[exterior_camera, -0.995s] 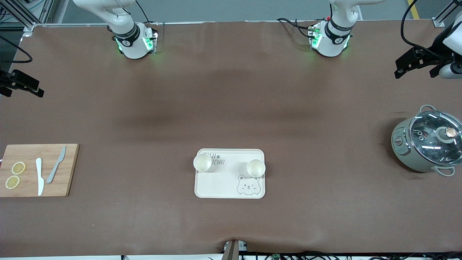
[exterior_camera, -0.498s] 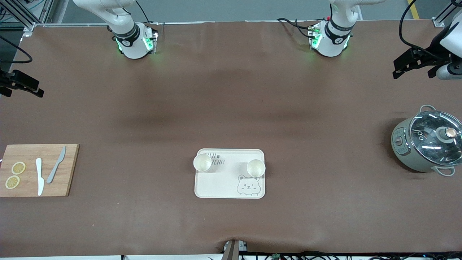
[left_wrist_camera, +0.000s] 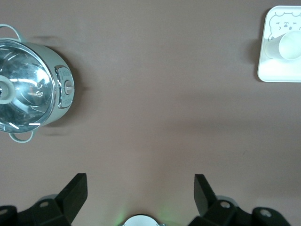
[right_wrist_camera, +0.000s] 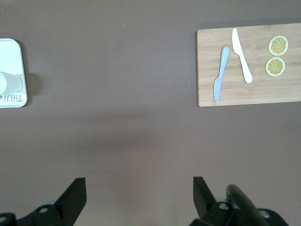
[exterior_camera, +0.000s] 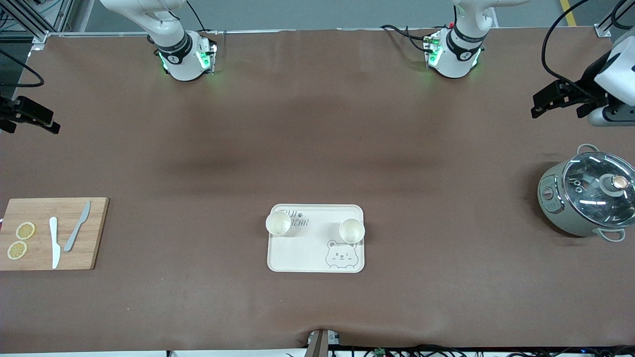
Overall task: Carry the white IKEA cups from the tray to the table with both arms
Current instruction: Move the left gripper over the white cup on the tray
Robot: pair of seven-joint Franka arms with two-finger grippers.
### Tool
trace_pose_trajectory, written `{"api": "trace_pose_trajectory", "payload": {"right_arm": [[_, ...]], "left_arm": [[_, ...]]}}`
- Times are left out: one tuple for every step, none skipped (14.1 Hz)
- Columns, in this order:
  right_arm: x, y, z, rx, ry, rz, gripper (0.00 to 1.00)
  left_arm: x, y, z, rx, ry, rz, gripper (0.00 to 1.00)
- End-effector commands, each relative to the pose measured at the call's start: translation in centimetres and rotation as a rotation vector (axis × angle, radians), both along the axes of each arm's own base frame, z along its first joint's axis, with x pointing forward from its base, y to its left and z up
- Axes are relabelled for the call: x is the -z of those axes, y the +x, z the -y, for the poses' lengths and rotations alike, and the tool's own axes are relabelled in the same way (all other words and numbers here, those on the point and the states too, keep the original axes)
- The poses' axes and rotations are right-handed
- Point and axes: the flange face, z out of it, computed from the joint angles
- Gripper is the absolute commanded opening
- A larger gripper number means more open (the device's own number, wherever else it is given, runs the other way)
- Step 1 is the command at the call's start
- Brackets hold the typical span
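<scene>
Both white IKEA cups point(exterior_camera: 278, 223) point(exterior_camera: 351, 230) upright on bear-printed tray point(exterior_camera: 316, 260). Left gripper point(left_wrist_camera: 140, 189), right gripper point(right_wrist_camera: 139, 189): spread, empty, over bare table, tray well apart.

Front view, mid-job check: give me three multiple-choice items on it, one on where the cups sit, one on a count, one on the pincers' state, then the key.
1. Where do the two small cream-white handleless cups stand?
A. on the bamboo cutting board
B. on the cream rectangular bear-printed tray
C. inside the grey-green pot

2. How many lemon slices lie on the rectangular bamboo cutting board?
A. two
B. four
C. none

3. What state is the left pincer in?
A. shut on a cup
B. shut on the pot's lid
C. open, holding nothing

Key:
1 B: both cups rest on the tray, one at each side.
2 A: two slices lie on the board beside two knives.
3 C: the left pincer shows its fingers wide apart over bare table; the right pincer likewise.
</scene>
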Motion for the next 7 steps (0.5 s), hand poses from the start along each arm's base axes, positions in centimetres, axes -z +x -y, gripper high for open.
{"api": "trace_pose_trajectory", "payload": {"right_arm": [[0.0,0.0,0.4,0.003,-0.003,-0.004,1.0],[0.0,0.0,0.4,0.003,-0.003,-0.005,1.0],[0.0,0.0,0.4,0.003,-0.003,-0.005,1.0],[0.0,0.0,0.4,0.003,-0.003,-0.004,1.0],[0.0,0.0,0.5,0.006,-0.001,-0.003,1.0],[-0.1,0.0,0.7,0.011,0.0,0.001,1.0],[-0.2,0.0,0.8,0.008,-0.001,0.006,1.0]], "left_arm": [[0.6,0.8,0.6,0.024,-0.027,-0.009,1.0],[1.1,1.0,0.8,0.029,-0.028,-0.018,1.0],[1.9,1.5,1.0,0.031,-0.028,-0.031,1.0],[2.8,1.9,1.8,0.048,-0.028,-0.046,1.0],[3.2,2.3,2.7,0.055,-0.029,-0.034,1.0],[4.0,2.8,3.9,0.061,-0.032,-0.022,1.0],[4.9,3.2,5.0,0.074,-0.033,-0.028,1.0]]}}
